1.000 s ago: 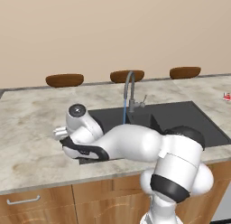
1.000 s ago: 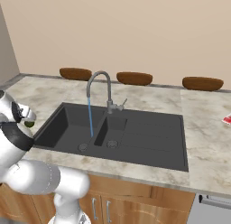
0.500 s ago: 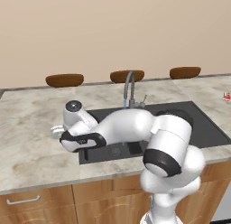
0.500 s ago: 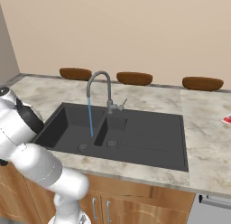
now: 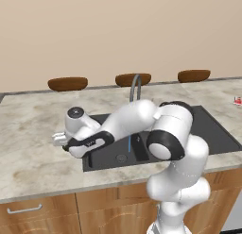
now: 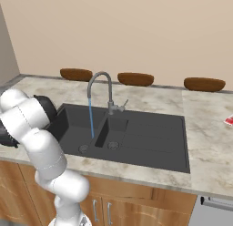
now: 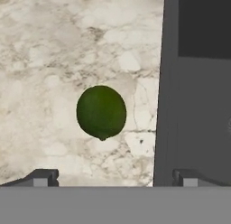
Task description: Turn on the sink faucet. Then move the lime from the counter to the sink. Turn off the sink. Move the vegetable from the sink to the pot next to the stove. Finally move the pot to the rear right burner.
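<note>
The arm (image 5: 142, 122) has swung away from the sink (image 6: 136, 138) and out over the counter (image 5: 33, 129) to its left, bending low over the stone. Water runs in a thin blue stream from the faucet (image 6: 101, 90), so the tap looks done and the fetch comes next, I'd say. The gripper (image 7: 115, 177) hangs above the lime (image 7: 101, 112), jaws spread wide, nothing between them. The lime sits on the counter just beside the sink's rim, a little off centre between the fingertips
</note>
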Controlling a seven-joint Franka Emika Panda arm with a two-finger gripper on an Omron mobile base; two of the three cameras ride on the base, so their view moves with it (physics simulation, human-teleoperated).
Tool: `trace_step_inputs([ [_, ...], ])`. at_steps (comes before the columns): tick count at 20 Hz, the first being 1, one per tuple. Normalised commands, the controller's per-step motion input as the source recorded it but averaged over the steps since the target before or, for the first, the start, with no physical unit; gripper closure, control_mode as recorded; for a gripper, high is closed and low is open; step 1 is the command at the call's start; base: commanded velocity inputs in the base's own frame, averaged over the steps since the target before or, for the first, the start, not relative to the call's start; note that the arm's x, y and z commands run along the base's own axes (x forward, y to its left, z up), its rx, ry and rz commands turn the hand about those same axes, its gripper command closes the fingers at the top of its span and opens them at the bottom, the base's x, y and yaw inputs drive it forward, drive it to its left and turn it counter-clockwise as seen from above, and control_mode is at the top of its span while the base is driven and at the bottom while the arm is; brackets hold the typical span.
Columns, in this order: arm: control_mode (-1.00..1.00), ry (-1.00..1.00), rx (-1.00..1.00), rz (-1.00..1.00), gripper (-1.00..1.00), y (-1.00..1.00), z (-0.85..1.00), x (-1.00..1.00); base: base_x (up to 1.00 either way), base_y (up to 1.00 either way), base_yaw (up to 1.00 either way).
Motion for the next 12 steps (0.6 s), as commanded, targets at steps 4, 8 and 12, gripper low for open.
trace_step_inputs([
  [4,-1.00,0.01,0.00,0.00,-1.00,0.12,-0.20,0.29,0.00,0.00,0.00],
  [8,-1.00,0.02,0.00,0.00,-1.00,0.16,-0.15,0.27,0.00,0.00,0.00],
  [12,-1.00,0.03,0.00,0.00,-1.00,0.20,-0.12,0.24,0.00,0.00,0.00],
])
